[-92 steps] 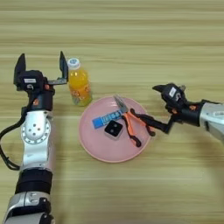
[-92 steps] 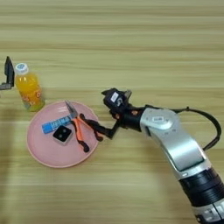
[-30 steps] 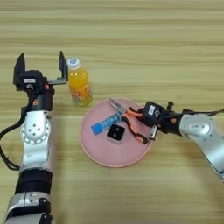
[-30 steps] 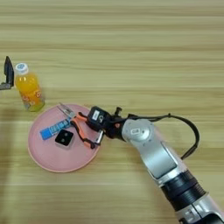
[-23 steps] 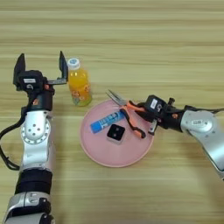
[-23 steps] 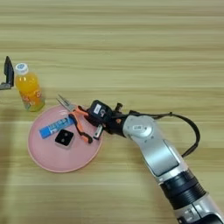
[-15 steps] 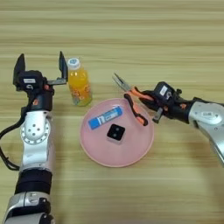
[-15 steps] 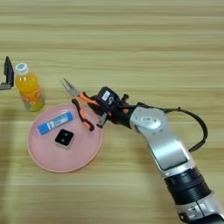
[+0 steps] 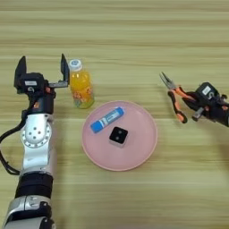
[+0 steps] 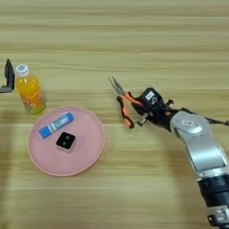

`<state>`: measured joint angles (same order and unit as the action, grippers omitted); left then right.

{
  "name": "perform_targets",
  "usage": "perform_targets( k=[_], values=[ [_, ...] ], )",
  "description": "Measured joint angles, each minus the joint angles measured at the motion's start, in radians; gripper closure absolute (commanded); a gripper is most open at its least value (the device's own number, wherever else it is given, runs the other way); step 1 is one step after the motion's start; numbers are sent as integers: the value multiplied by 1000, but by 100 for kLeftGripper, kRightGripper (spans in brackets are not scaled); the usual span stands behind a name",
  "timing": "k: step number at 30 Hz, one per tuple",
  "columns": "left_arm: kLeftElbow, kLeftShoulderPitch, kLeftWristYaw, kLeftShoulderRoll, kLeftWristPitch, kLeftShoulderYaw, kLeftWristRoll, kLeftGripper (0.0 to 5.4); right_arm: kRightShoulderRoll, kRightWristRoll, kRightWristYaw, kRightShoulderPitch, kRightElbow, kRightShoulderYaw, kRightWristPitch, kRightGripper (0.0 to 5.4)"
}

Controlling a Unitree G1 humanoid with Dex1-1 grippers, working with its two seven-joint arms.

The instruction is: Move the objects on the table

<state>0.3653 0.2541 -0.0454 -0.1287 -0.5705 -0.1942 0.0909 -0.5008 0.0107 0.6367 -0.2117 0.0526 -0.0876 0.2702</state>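
right pincer [image 10: 142, 112] grips the pliers [image 10: 123, 103] right of the plate [image 10: 91, 150]; left pincer [image 9: 41, 74] wide beside the bottle [image 9: 80, 85].

Right tool [image 10: 139, 112] has carried the pliers [image 10: 123, 101] off the pink plate [image 10: 91, 147], rightward.

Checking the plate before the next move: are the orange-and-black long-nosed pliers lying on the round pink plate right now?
No. The pliers are right of the plate, held by the right gripper.

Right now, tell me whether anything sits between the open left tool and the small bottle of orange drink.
Nothing visible does. The left tool stands open just left of the small clear bottle of orange drink with the white cap, only bare wooden table between them.
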Motion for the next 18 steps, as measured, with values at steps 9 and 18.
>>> perform_targets(
  k=[9, 18],
  values=[
    [0, 1, -6, -2, -2, -2, 2, 0, -1, 15, 4, 58, 66, -10, -44, 460],
    [0, 1, -9, -3, -2, -8, 5, 0, -1, -18, 26, 80, 59, -8, -42, 422]
  ],
)
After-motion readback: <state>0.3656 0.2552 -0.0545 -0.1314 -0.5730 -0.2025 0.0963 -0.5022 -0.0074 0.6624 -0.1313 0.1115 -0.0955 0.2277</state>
